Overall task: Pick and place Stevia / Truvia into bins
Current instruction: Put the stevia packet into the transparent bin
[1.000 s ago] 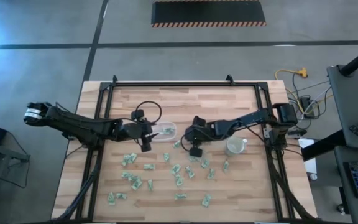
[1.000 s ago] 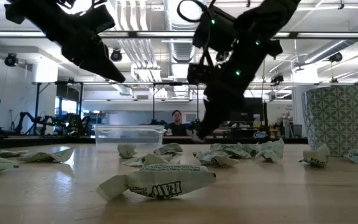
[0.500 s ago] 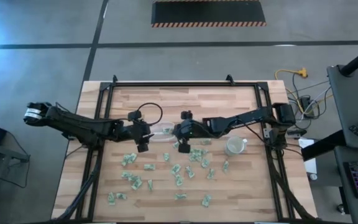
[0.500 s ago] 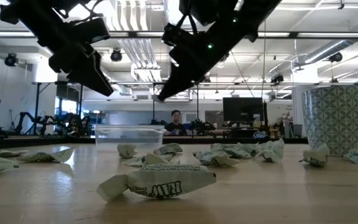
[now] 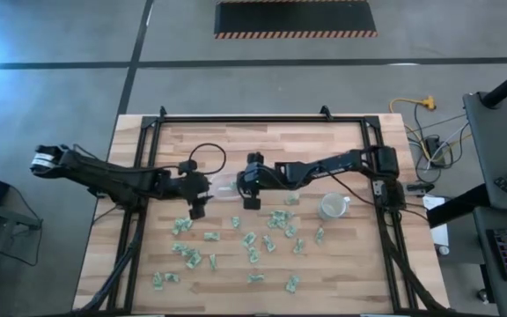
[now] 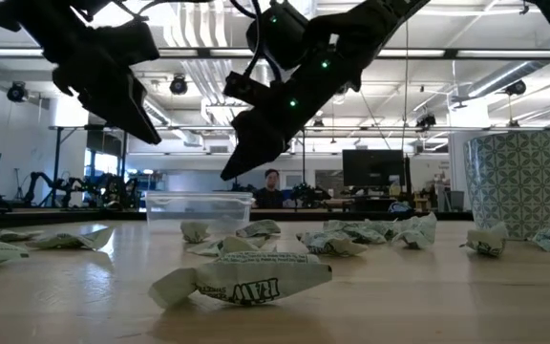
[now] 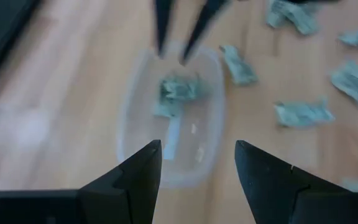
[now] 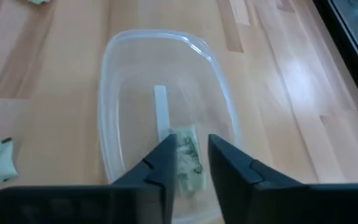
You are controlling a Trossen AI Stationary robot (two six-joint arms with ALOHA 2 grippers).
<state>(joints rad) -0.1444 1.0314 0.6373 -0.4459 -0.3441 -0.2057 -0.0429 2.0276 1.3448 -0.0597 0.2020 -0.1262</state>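
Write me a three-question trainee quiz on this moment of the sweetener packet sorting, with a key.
1. True or false: the shallow clear plastic tub holds no pale green paper packet.
2. Choose: the right gripper hangs over A) the round patterned cup, B) the tub, C) the floor.
3. Fill in: the left gripper, beside the tub, holds nothing and its fingers stand ____.
Key: 1 false; 2 B; 3 open.

Patterned mug on wooden table (image 5: 262, 141).
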